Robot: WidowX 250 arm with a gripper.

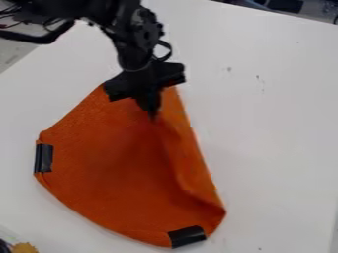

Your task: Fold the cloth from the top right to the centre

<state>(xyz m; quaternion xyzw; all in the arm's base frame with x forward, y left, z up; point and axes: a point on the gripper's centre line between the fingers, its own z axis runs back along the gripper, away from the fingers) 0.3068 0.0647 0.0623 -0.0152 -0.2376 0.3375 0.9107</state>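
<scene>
The black gripper [152, 114] hangs over the upper part of the orange cloth [115, 168], its fingers together and shut on the cloth. From the fingertips a raised fold runs down the cloth's right side, where a strip [187, 153] lies turned inward and shows a lighter orange. The fold opens into a loose bulge near the lower right corner. Black patches mark the cloth's left edge and bottom edge. The gripper's body hides the cloth's top edge.
The cloth lies on a white table [277, 123] with a few small dark specks. A yellowish object [25, 248] and a dark one are at the bottom left corner. Black cables run beside the arm at the upper left.
</scene>
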